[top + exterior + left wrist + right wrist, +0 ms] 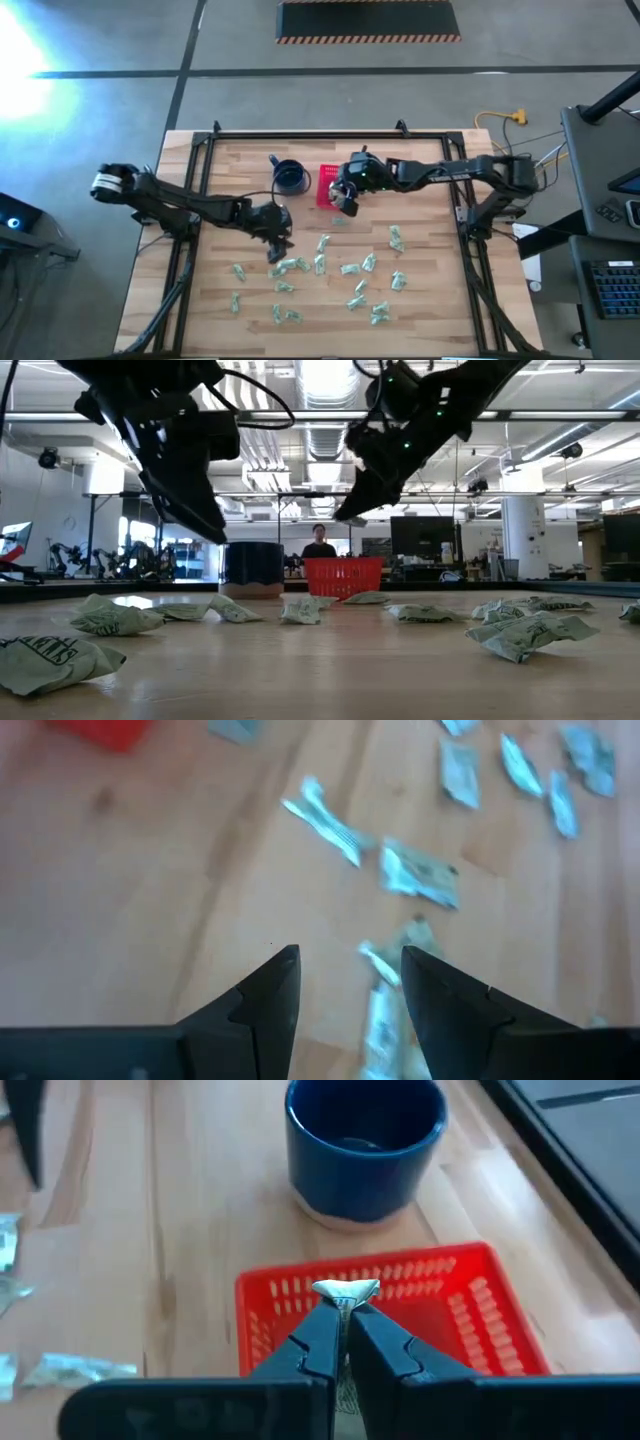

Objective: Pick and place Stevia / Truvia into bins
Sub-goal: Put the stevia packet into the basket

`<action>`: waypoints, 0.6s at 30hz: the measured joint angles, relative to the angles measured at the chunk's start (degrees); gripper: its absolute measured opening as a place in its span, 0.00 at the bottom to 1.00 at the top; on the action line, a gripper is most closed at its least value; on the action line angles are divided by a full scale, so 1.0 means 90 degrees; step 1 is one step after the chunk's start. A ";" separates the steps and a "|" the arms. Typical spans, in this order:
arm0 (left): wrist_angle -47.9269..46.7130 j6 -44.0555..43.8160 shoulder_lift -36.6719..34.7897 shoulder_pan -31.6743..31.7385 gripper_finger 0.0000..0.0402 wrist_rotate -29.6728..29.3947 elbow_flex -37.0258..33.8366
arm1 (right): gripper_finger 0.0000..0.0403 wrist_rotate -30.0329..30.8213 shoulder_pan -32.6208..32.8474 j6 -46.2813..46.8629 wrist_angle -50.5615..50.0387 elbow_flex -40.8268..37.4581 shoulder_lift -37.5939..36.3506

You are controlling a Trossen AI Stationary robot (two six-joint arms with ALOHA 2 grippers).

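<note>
Several pale green-and-white Stevia sachets (322,264) lie scattered flat on the near half of the wooden table (200,300). The red basket (470,1305) stands at the far middle of the table, next to a dark blue mug (365,1145). Above the basket's near edge, my right gripper (345,1312) is shut on one sachet (347,1290). My left gripper (347,965) hangs open above the left part of the scattered sachets (418,875). In the low view it is well clear of the table (215,530). My right gripper pinches one sachet between its two fingers. The sachet's crumpled end (347,1288) sticks out just past the fingertips. The fingers slant downward from the table's right side. The sachet is lifted clear, above the red basket's near wall.
The blue mug (290,177) stands just left of the basket (325,186). A black frame (330,135) runs along the table's far edge and both sides. Bare wood lies along the table's left side. A person (319,543) stands in the room far behind the table.
</note>
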 joint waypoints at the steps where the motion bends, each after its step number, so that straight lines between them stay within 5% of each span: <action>1: -0.0022 0.0001 0.0021 -0.0048 0.39 0.0091 0.0000 | 0.05 -0.0059 -0.0005 -0.0003 -0.0010 0.0082 0.0127; 10: -0.0195 0.0004 0.0425 -0.0610 0.39 0.0291 -0.0027 | 0.29 -0.0142 -0.0071 0.0009 -0.0480 0.0749 0.0796; 18: -0.0090 -0.0116 0.0850 -0.0921 0.39 0.0332 -0.0029 | 0.44 -0.0302 -0.0183 -0.0270 -0.0784 0.0804 0.0417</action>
